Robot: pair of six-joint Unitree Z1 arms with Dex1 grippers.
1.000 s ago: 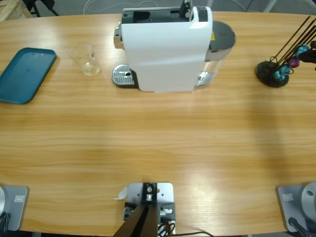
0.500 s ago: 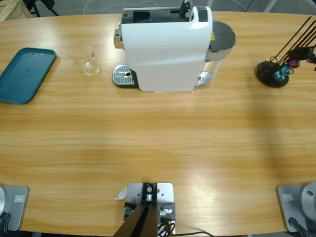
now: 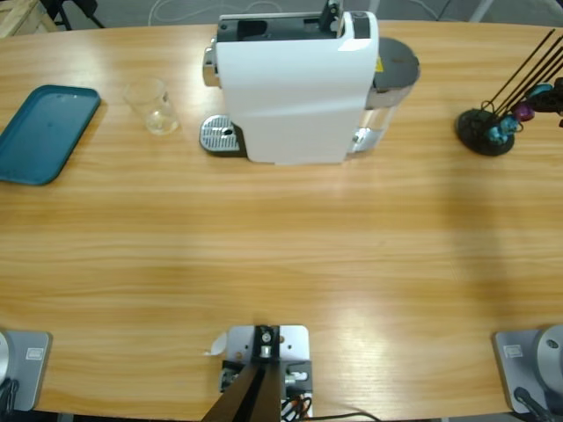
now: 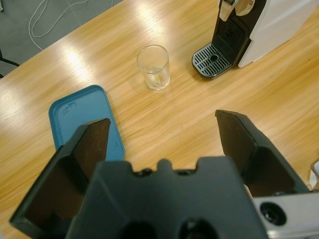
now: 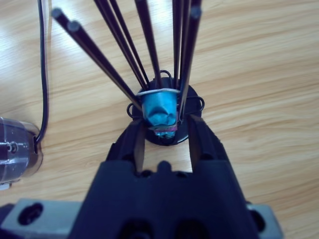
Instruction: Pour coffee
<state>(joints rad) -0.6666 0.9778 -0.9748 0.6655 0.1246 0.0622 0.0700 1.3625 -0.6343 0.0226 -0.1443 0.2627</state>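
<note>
Since a second ago the teal capsule [image 3: 538, 89] near the right edge of the high view dropped out of sight, then shows again, slightly shifted; everything else on the desk [image 3: 281, 255] is unchanged. Right gripper [image 5: 166, 133] sits at the capsule rack [image 3: 486, 130], jaws narrowed on either side of a teal capsule held between the rack's black rods; whether the jaws actually press it cannot be told. A purple capsule shows just below the teal one in the right wrist view. Left gripper [image 4: 162, 132] is above the desk with jaws wide apart, nothing between them. Empty clear glass [image 4: 153, 67] stands on the desk between the teal tray [image 4: 82, 122] and the drip grate of the white coffee machine [image 3: 295, 83]. No coffee visible in the glass or anywhere.
</note>
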